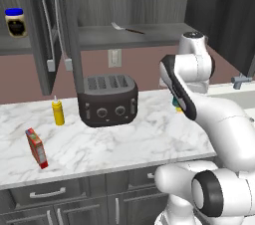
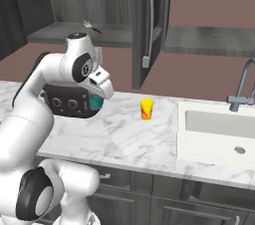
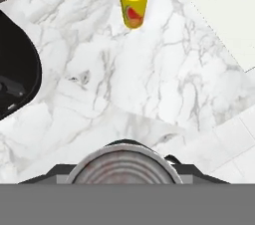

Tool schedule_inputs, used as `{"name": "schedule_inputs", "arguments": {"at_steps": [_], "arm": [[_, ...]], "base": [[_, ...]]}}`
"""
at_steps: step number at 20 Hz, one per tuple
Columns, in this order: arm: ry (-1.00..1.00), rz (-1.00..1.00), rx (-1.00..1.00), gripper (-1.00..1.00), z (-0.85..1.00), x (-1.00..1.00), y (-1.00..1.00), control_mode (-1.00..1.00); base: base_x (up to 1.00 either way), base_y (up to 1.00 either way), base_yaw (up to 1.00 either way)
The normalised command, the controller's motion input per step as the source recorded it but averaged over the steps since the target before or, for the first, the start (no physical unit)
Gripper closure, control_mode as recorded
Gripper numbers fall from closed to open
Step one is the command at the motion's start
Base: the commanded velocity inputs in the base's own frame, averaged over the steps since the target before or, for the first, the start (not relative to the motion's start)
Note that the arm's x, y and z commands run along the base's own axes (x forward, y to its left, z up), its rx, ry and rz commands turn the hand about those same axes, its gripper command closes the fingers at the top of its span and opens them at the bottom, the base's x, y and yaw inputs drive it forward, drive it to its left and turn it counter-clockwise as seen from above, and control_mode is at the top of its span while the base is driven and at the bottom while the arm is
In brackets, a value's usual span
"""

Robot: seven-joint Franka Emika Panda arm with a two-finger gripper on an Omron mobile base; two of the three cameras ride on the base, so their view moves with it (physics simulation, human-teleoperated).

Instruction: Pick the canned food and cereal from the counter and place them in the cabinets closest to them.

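Red cereal (image 1: 36,147) box's printed front is too small to read.

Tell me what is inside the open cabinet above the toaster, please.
On the shelf of the open cabinet lies one slim utensil with a dark handle. The left part of the shelf is empty.

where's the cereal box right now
In the left base view the cereal stands upright near the counter's front left edge, in front of the yellow squeeze bottle, left of the toaster.
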Motion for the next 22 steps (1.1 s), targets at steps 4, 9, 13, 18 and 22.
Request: {"name": "schedule_inputs", "arguments": {"at_steps": [4, 9, 13, 18, 22], "arm": [[-0.05, -0.11, 0.00, 1.00, 0.67, 0.00, 0.00, -1.00], [-0.04, -0.11, 0.00, 1.00, 0.70, 0.00, 0.02, -1.00], [-0.04, -0.10, 0.00, 1.00, 0.73, 0.00, 0.05, -1.00], [-0.11, -0.10, 0.00, 1.00, 0.67, 0.00, 0.09, -1.00], [-0.12, -0.08, 0.00, 1.00, 0.63, 0.01, 0.10, -1.00]], "base": [[0.00, 0.00, 0.00], [0.00, 0.00, 0.00], [0.00, 0.00, 0.00], [0.00, 0.00, 0.00], [0.00, 0.00, 0.00]]}}
